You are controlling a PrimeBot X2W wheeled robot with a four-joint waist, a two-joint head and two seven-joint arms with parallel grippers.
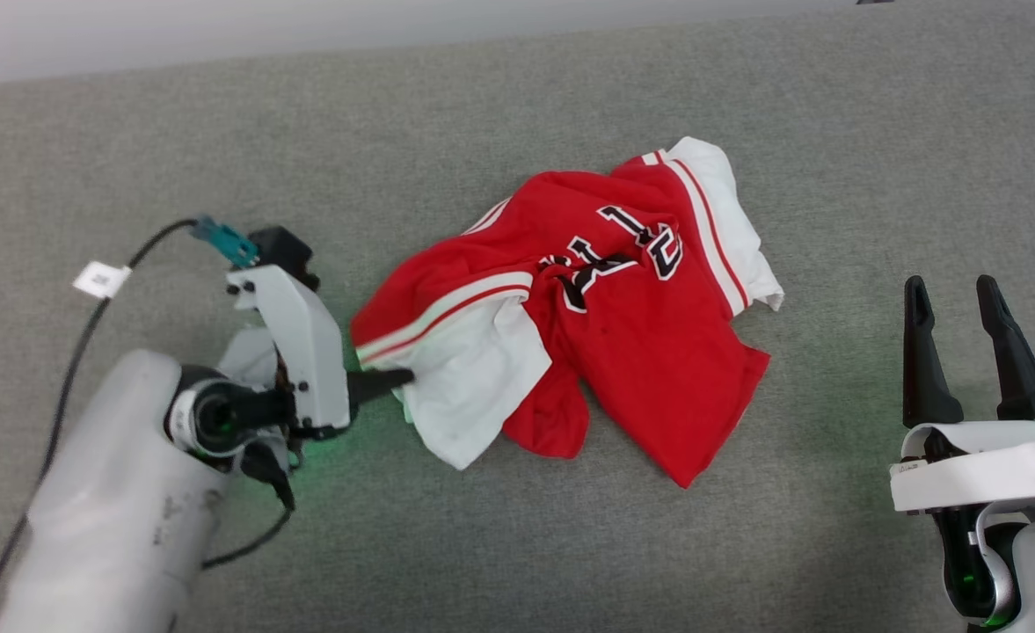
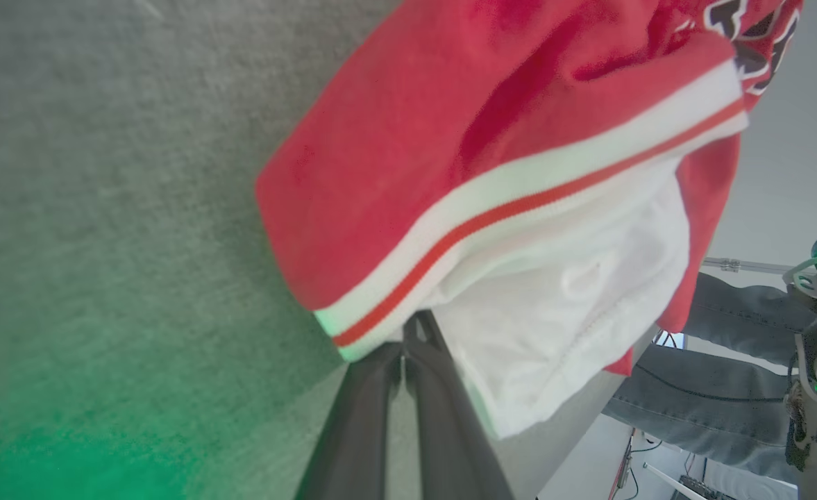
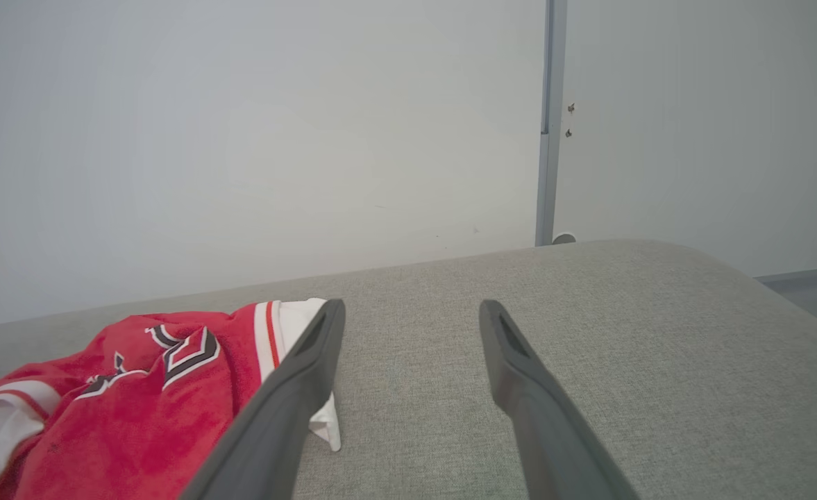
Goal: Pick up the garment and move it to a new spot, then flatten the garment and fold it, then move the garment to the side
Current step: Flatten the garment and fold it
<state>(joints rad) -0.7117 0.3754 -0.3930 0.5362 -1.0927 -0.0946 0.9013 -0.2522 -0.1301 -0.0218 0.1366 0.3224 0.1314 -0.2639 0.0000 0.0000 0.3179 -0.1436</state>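
Garment (image 1: 640,352), crumpled at frame centre, not yet flattened or folded: my left gripper (image 1: 403,378) is pinching its sleeve edge, my right gripper (image 1: 950,283) is hovering spread, lower right.

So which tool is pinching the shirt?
The left tool, fingers shut on the garment by its white sleeve. The right tool stands open, clear of it.
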